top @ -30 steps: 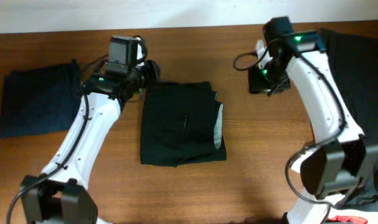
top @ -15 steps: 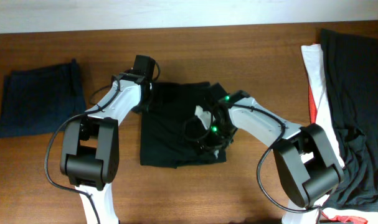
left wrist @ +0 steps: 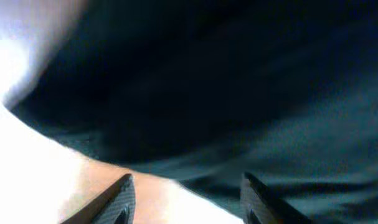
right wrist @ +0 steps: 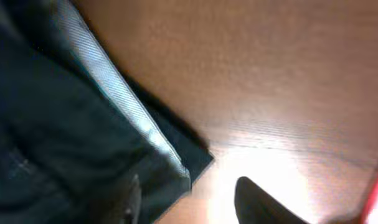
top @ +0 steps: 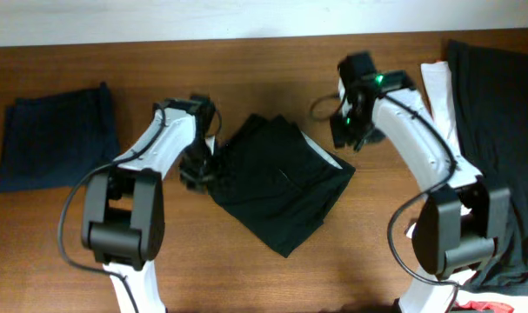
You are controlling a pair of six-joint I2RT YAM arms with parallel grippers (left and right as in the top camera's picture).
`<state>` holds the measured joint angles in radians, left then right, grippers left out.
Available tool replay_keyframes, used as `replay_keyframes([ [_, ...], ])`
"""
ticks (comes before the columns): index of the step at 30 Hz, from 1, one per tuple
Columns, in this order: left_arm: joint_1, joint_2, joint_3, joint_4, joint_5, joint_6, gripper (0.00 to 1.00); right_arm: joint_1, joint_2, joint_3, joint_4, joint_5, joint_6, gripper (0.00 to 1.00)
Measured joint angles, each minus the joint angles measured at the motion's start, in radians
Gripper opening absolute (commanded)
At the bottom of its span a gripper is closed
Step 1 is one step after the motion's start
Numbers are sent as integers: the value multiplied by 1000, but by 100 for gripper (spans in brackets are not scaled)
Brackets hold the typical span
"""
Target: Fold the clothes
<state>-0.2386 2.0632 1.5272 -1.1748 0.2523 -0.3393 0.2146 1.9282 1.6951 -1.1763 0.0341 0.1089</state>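
Observation:
The folded black garment (top: 279,184) lies in the middle of the table, turned like a diamond, with a grey inner band showing at its right edge. My left gripper (top: 199,170) is open at the garment's left edge; in the left wrist view the fingers (left wrist: 189,202) straddle bare table with the black cloth (left wrist: 226,93) just ahead. My right gripper (top: 345,132) is open just off the garment's upper right corner; in the right wrist view the fingers (right wrist: 195,202) sit around the cloth's corner (right wrist: 83,143) without closing on it.
A folded dark navy garment (top: 55,137) lies at the far left. A heap of black clothes (top: 500,130) with a white garment (top: 434,87) fills the right side, with a bit of red (top: 488,306) at the bottom right. The table's far edge runs along the top.
The folded black garment has been turned from square-on to a diamond. My right gripper has left its middle and moved up and right. My left gripper has moved down to its left edge.

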Motion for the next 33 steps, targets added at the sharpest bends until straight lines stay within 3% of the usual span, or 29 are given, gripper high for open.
replay_keyframes([
  [2, 0, -47, 74, 169, 9, 92, 99, 0, -3, 73, -59, -5, 0, 57],
  [5, 0, -74, 106, 306, 14, 218, 99, 0, -5, 80, -102, -9, -3, 58],
  [13, 0, 83, 105, 357, 135, 417, 99, 0, -5, 80, -110, -21, -3, 58],
  [15, 0, 139, 108, 353, 187, 437, 89, 0, -5, 80, -111, -24, -4, 58],
  [18, 8, 154, 112, 336, 255, 452, 24, 0, -5, 80, -111, -24, -3, 58],
  [21, 9, 187, 112, 308, 286, 463, 2, 0, -5, 80, -114, -24, -3, 58],
  [26, 9, 191, 114, 303, 270, 459, 0, 0, -5, 80, -114, -24, -4, 58],
  [33, 80, 186, 397, -35, -248, 342, 0, -66, -4, 80, -145, -4, -4, 58],
])
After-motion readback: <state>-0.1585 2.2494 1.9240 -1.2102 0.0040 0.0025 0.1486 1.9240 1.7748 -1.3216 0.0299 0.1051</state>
